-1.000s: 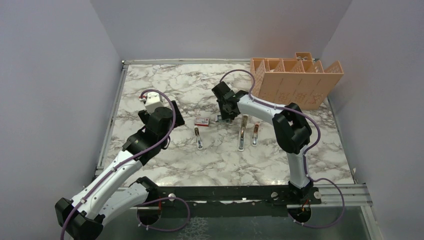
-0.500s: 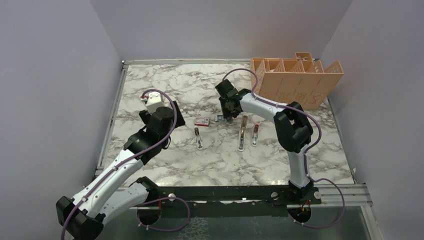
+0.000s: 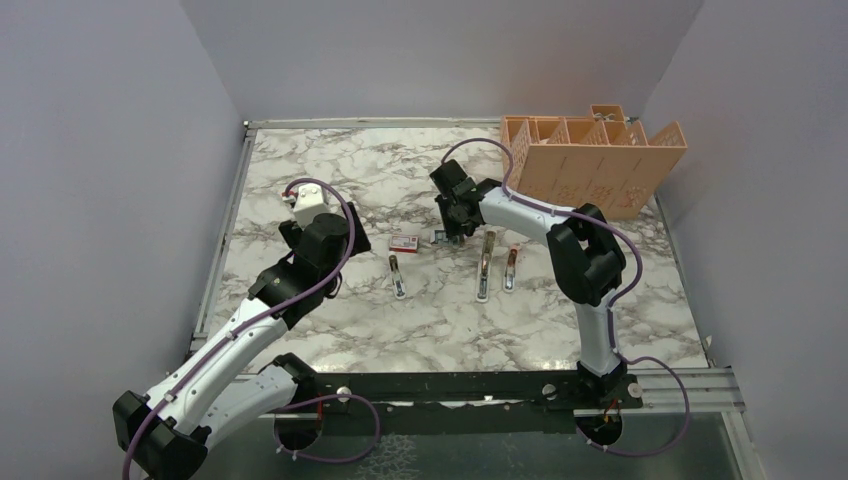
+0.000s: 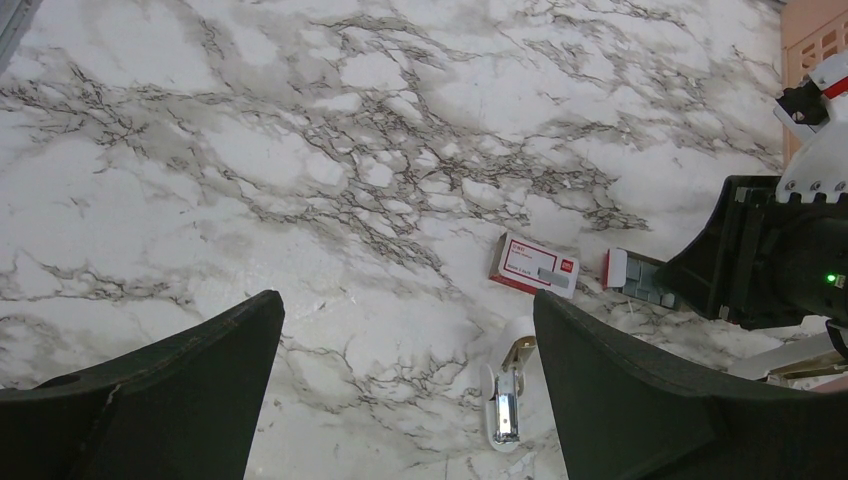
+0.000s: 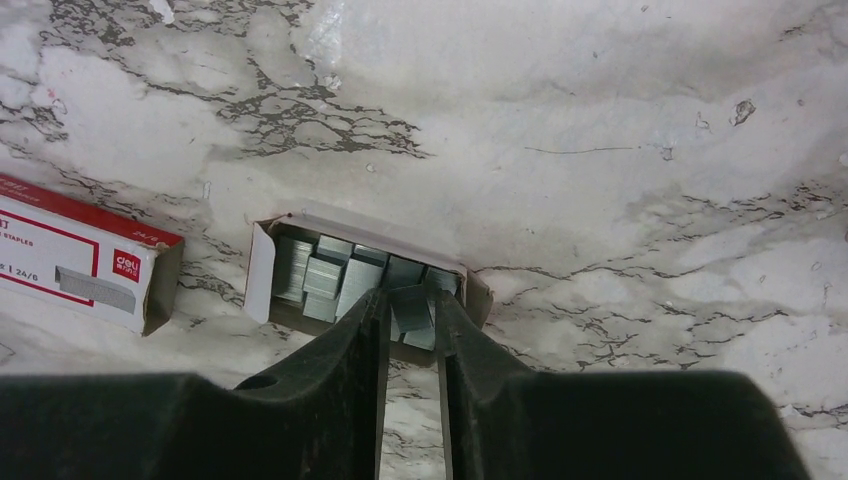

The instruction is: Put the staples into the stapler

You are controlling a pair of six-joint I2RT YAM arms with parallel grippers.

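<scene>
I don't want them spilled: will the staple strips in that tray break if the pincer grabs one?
Probably. The staples lie in short, uneven pieces, so strips likely snap easily. Thin bare metal may slip from the right pincer.

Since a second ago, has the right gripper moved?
Yes, slightly: the right gripper edged away from the red-and-white box, toward the orange organizer.

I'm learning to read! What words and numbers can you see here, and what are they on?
"STAPLES": on the red-and-white box, seen by the right wrist camera.
"24/6": on the same box, on the line below.
"deli": in the small red logo on that box.
Orange organizer: it has dark marks on its front wall, too blurred to read.
Nothing else has writing.
</scene>
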